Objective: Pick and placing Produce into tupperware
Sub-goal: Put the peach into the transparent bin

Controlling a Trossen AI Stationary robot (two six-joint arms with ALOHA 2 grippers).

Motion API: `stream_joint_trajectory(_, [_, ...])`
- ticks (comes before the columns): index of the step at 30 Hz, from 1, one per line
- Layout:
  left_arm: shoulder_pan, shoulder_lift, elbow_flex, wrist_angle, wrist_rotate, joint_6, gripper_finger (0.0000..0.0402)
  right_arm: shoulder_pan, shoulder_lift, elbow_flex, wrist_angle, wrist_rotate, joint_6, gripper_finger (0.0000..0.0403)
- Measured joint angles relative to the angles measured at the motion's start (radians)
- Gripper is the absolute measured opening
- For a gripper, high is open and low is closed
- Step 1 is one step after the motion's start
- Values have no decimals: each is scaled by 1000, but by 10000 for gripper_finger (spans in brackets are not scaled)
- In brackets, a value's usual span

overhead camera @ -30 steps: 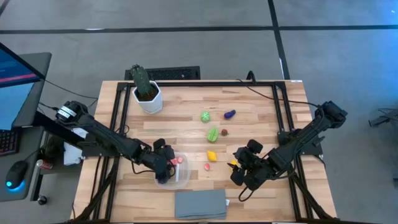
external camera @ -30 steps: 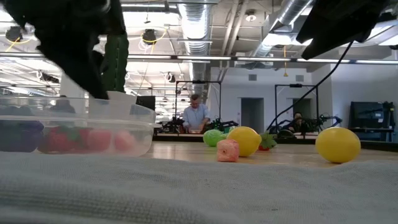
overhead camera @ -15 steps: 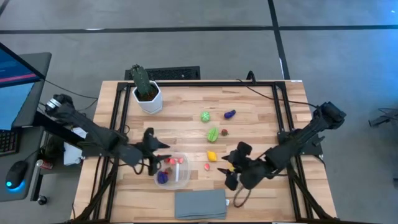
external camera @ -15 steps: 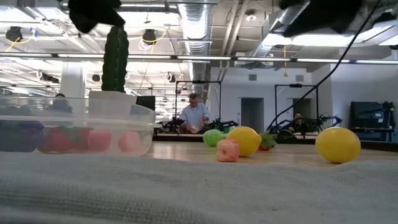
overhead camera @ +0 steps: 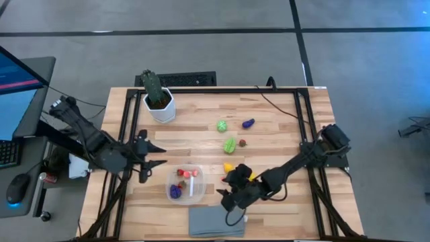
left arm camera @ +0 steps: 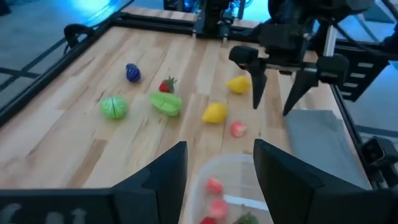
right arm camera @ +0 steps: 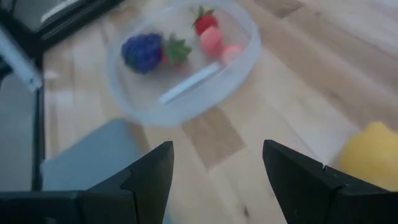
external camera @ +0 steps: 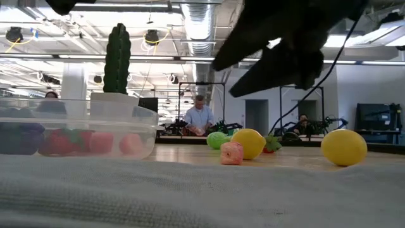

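The clear tupperware (overhead camera: 186, 183) sits near the table's near edge. It holds purple grapes (right arm camera: 143, 51), a strawberry (right arm camera: 205, 22) and pink pieces. Loose produce lies to its right: two green pieces (overhead camera: 221, 126) (overhead camera: 230, 144), a purple one (overhead camera: 248, 123), two yellow ones (left arm camera: 214, 112) (left arm camera: 238, 84) and a pink one (left arm camera: 238, 129). My left gripper (overhead camera: 160, 156) is open, left of the tupperware. My right gripper (overhead camera: 225, 188) is open and raised, between the tupperware and the yellow pieces, above the pink piece.
A grey folded cloth (overhead camera: 216, 220) lies at the near edge, just below the tupperware. A cactus in a white pot (overhead camera: 158, 101) stands at the far left corner. A black frame (overhead camera: 302, 121) rims the table. People show in the room beyond.
My left gripper has pulled up out of the tupperware and drawn back toward the table's left edge. My right gripper has swept from the right side toward the left, past the yellow piece, and now hangs close to the tupperware's right wall.
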Motion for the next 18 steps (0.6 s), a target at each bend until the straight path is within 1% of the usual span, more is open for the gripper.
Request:
stream_joint_trajectory(2, [-12, -33, 0, -39, -22, -1, 174, -8, 12, 11, 1, 23, 9, 271])
stream_joint_trajectory(4, [-19, -65, 0, -71, -44, 2, 174, -19, 20, 18, -7, 17, 11, 271])
stream_joint_trajectory(8, [-22, -134, 0, -136, -80, 15, 174, -38, 20, 18, -101, 2, 57, 271])
stream_joint_trajectory(11, [-22, -183, 0, -165, -82, 16, 174, -40, 20, 17, -153, 1, 84, 271])
stream_joint_trajectory(18, [-21, -268, 0, -227, -97, 17, 174, -42, 20, 17, -173, -40, 81, 271])
